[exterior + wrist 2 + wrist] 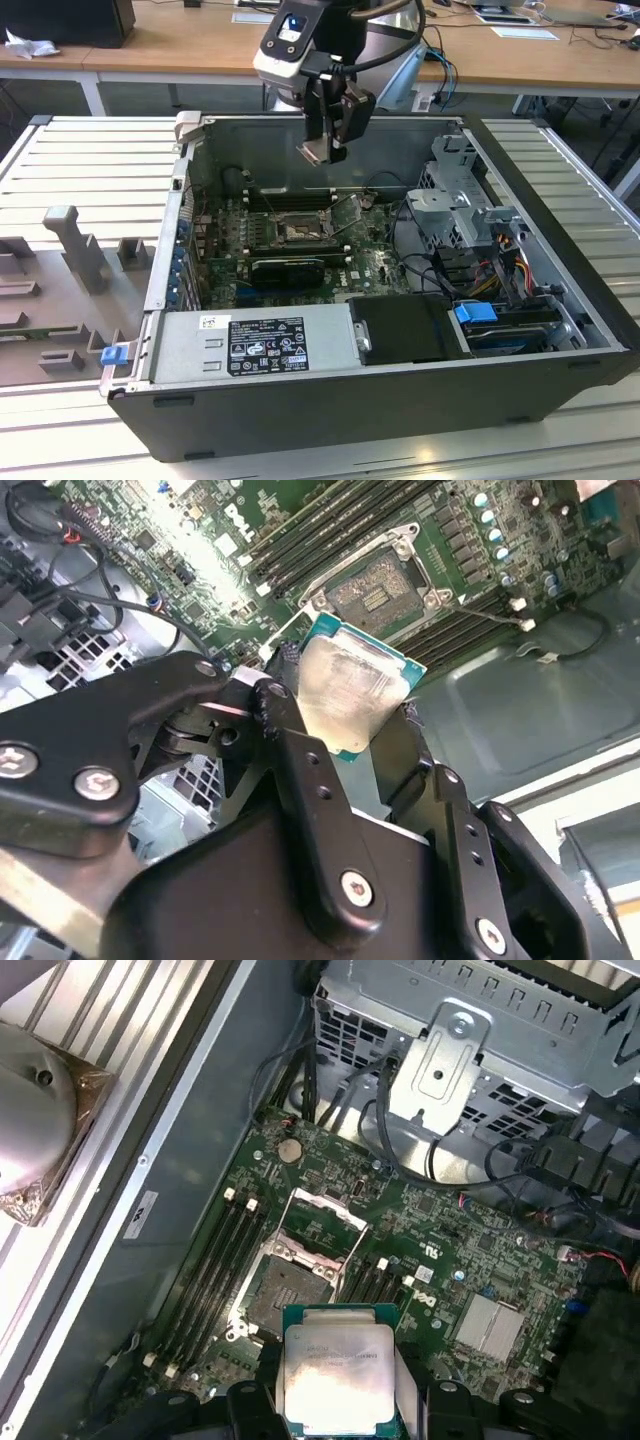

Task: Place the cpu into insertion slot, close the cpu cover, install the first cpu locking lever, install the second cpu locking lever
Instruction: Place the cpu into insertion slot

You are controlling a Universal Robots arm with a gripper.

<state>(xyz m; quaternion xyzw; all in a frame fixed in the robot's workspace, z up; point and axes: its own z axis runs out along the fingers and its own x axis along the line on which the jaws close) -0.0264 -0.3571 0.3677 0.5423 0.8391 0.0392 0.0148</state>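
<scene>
Silvery cpu clamped in jaws above bare insertion slot inside computer case

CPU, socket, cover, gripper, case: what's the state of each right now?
cpu, gripped by its edges, held in the air, not seated.
gripper, shut on the cpu.
insertion slot, empty and uncovered.
cpu cover, swung open, tilted up off the insertion slot.
computer case, lying on its side, open on top, inside exposed.
</scene>
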